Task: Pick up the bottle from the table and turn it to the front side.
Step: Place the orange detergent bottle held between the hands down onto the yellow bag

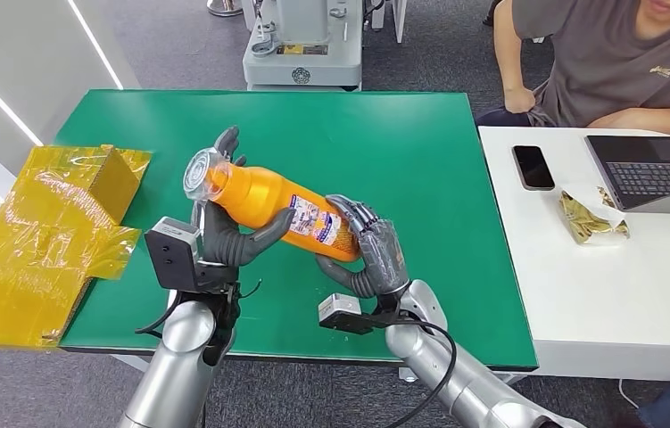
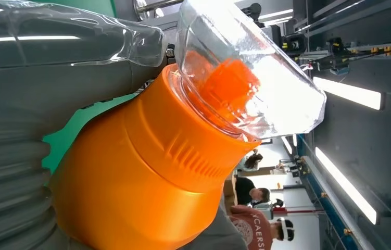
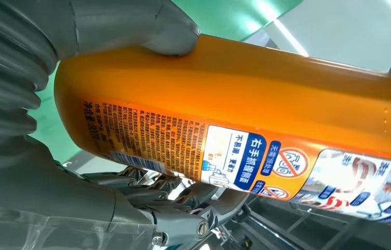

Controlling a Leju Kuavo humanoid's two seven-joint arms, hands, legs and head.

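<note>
1. Left wrist view, closest in: clear plastic cap [image 2: 250, 78] over an orange inner closure, seated on a ribbed orange collar. Smooth, glossy moulded plastic.
2. Orange bottle [image 1: 282, 209] is off the green table [image 1: 420, 134], held in the air in the right hand, lying tilted with the cap end up and away from the right hand.
3. Left hand [image 1: 228, 236] is open around the shoulder/neck end: thumb across the near side, fingers stretched out behind. Not grasping the bottle.
4. Right hand [image 1: 371, 254] cups the base end: fingers on the far side, thumb [image 3: 130, 26] pressed on the body. This one is grasping.
5. Two-hand placement looks deliberate to me: one hand at each end lets the bottle roll about its long axis to bring a chosen face round.
6. Printed label [image 3: 245, 156] sits just past the right-hand fingers: fine text block, barcode, warning icons. Reads as the back panel, so the front probably isn't facing the camera yet.
7. Beside the left hand, on the table's edge: yellow crinkled-film box [image 1: 54, 232]. Beyond the right hand: white desk [image 1: 581, 294] with phone [image 1: 533, 167], laptop [image 1: 657, 169], person seated.
</note>
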